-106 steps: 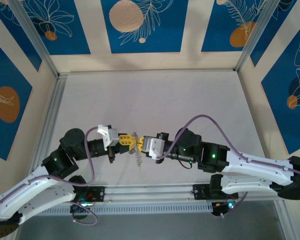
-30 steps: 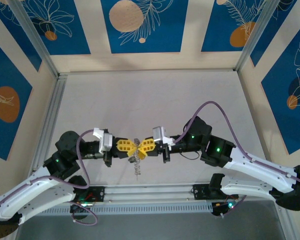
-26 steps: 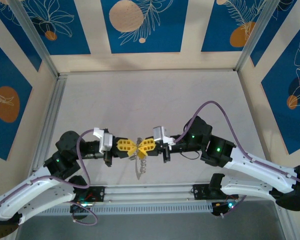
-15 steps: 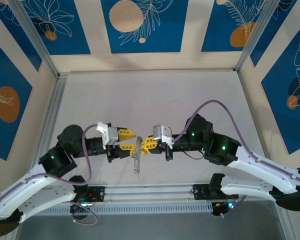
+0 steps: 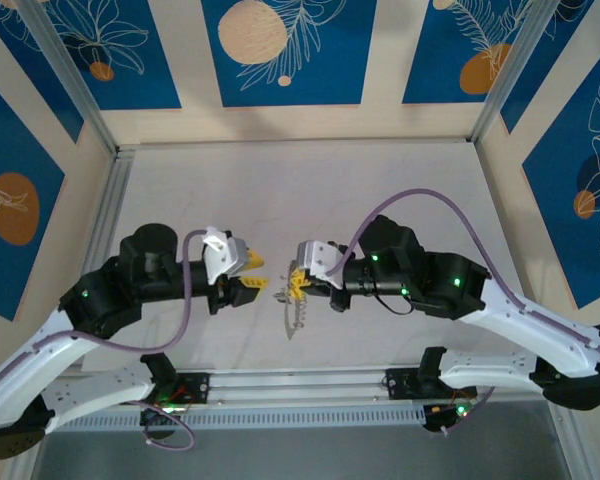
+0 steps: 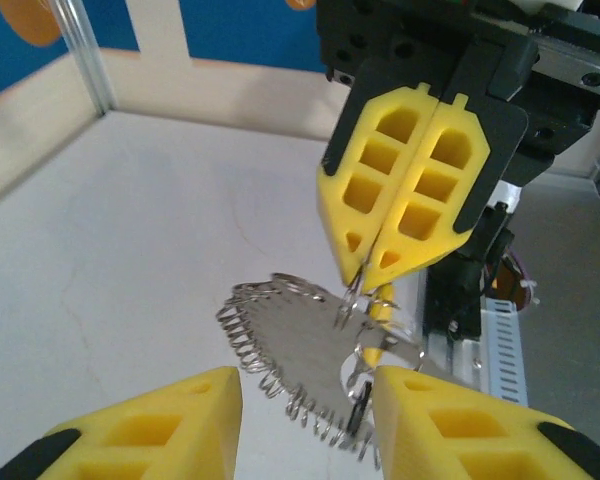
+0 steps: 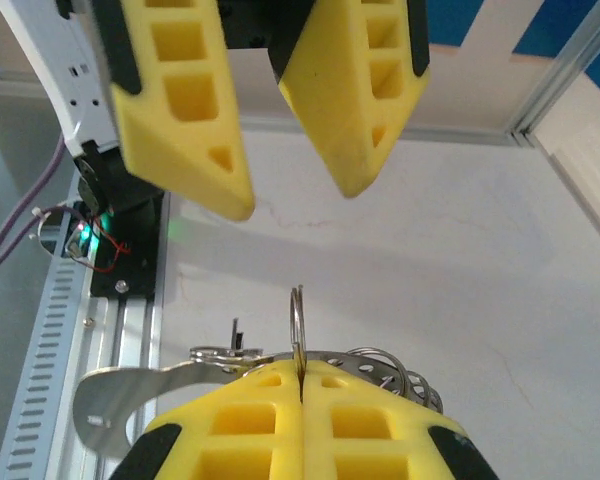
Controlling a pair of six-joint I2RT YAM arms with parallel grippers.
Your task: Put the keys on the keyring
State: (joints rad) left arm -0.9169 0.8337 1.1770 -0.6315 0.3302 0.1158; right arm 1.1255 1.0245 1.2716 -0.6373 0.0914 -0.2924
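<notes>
The keyring (image 7: 297, 312) is a thin silver loop, pinched edge-on between the shut yellow fingertips of my right gripper (image 7: 300, 372) (image 5: 296, 285). From it hangs a flat silvery plate (image 6: 300, 350) (image 5: 292, 318) with several small wire rings along its rim. A small brass-toned piece (image 6: 378, 322), which looks like one of the keys, dangles just under the right fingers (image 6: 410, 190). My left gripper (image 6: 305, 405) (image 5: 262, 275) stands open facing the plate, one finger on each side, touching nothing.
The bundle hangs above the pale tabletop (image 5: 310, 200), close to the slotted metal rail (image 5: 300, 385) at the near edge. Aluminium frame posts (image 5: 75, 85) and patterned walls enclose the table.
My left gripper has opened and let go of the ring bundle. The right gripper stays shut on it and now holds it alone.
</notes>
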